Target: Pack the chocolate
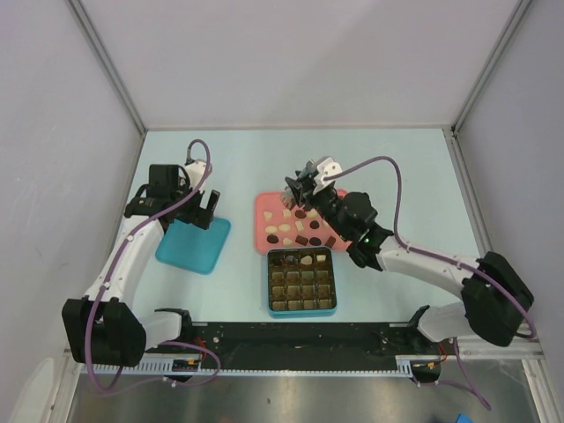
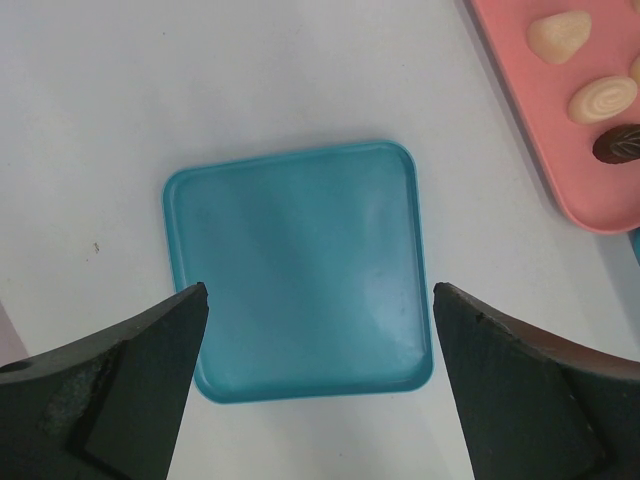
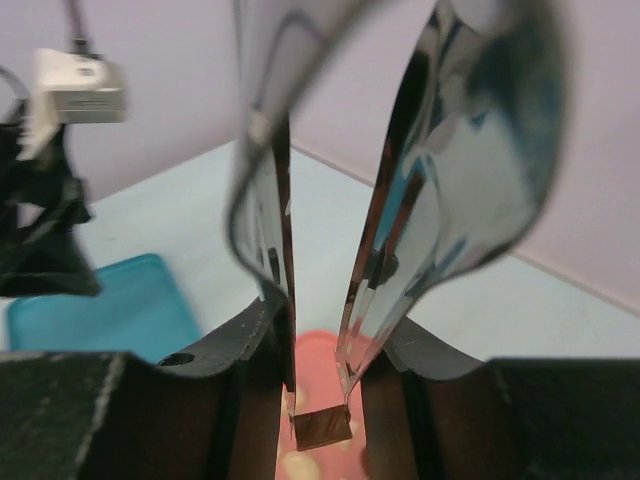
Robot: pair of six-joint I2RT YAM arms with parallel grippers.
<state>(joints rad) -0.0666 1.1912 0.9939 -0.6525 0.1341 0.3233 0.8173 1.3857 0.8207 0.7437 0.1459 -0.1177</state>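
Several chocolates [image 1: 301, 226], dark brown and cream, lie on the pink tray [image 1: 263, 204]. The teal box [image 1: 301, 282] with gold-brown compartments sits in front of it, with a cream chocolate [image 1: 306, 260] in its back row. My right gripper [image 1: 306, 189] is over the tray's back part, shut on metal tongs [image 3: 400, 200]. The tongs' tips pinch a square brown chocolate [image 3: 322, 428] above the tray [image 3: 325, 360]. My left gripper [image 1: 204, 210] is open and empty above the teal lid [image 1: 194, 245]. In the left wrist view its fingers [image 2: 130, 380] straddle the lid's near edge [image 2: 300, 220].
The pink tray's corner [image 2: 540, 150] shows at the upper right of the left wrist view, with two cream chocolates [image 2: 560, 35] and one dark chocolate [image 2: 620, 143]. Grey walls enclose the table on three sides. The black rail [image 1: 291, 339] with the arm bases runs along the near edge.
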